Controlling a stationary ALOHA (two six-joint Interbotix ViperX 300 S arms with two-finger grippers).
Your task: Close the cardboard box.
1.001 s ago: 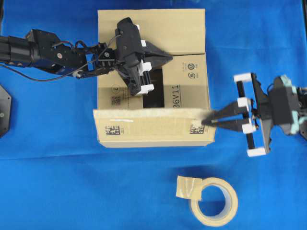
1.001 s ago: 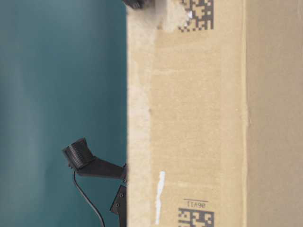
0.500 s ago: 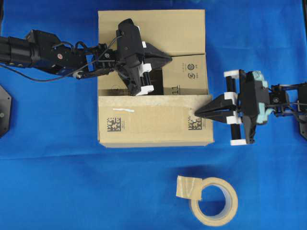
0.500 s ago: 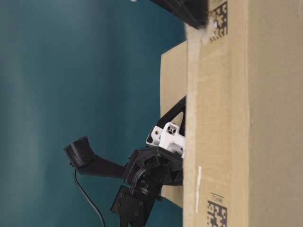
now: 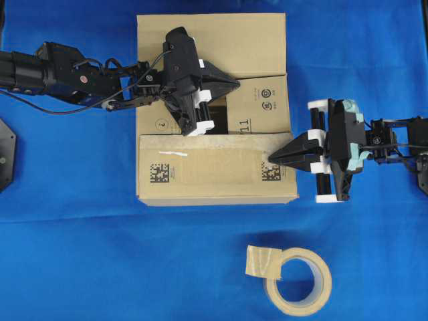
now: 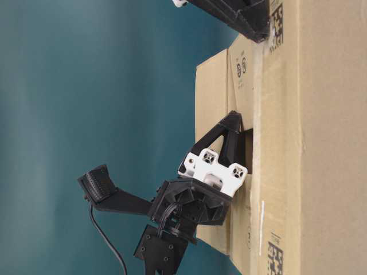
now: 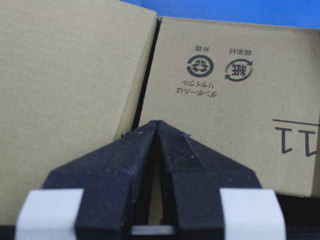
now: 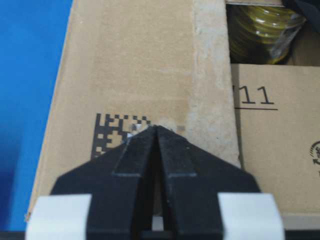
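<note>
Right now the cardboard box (image 5: 212, 107) sits in the upper middle of the blue cloth (image 5: 80, 254), and both arms are at it. The left gripper (image 5: 235, 83) reaches in from the left over the top of the box, its two black fingers pressed together into a single point with nothing between them. That point hovers where the far flap (image 5: 221, 43) meets the right-hand inner flap (image 5: 264, 103), the one printed with recycling marks. From the table-level camera, the left gripper's tip rests against the cardboard at a dark gap in the box top.

Over on the other side, the right gripper (image 5: 271, 158) comes in from the right, fingers likewise squeezed tight and empty. Its tip is planted on the near flap (image 5: 207, 167), right on the square printed code (image 5: 271, 172) at that flap's right end. The near flap lies almost flat across the front of the box. A narrow dark opening (image 5: 219, 125) remains between the near flap and the left gripper, and the right wrist camera catches something yellow (image 8: 257, 27) inside it.

Well apart from the box, a roll of beige tape (image 5: 297, 281) lies toward the front of the cloth.
</note>
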